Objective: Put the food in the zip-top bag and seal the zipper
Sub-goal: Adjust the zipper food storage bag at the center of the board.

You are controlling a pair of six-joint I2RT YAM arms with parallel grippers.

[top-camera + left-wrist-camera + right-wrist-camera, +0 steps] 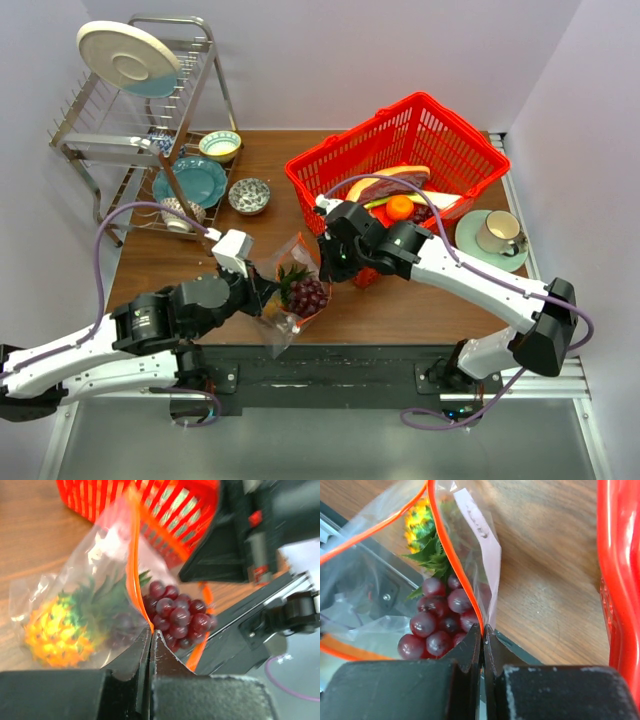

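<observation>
The clear zip-top bag point(285, 325) hangs between my two grippers at the table's near edge. The food is in it. The pineapple point(55, 637) lies deep in the bag, and the purple grape bunch point(177, 617) sits at the mouth between the two orange lips. My left gripper point(151, 632) is shut on one orange lip point(133, 570), partway along it. My right gripper point(482, 627) is shut on the other lip, partway along it, beside the grapes point(437, 622) and the white label point(480, 530). The mouth gapes open between the two grips.
A red mesh basket point(400, 150) with other toy foods stands just behind the right arm. A cup on a green saucer point(497, 235) is at the right. A dish rack point(150, 110), a teal plate point(190, 180) and bowls point(248, 195) are at the back left.
</observation>
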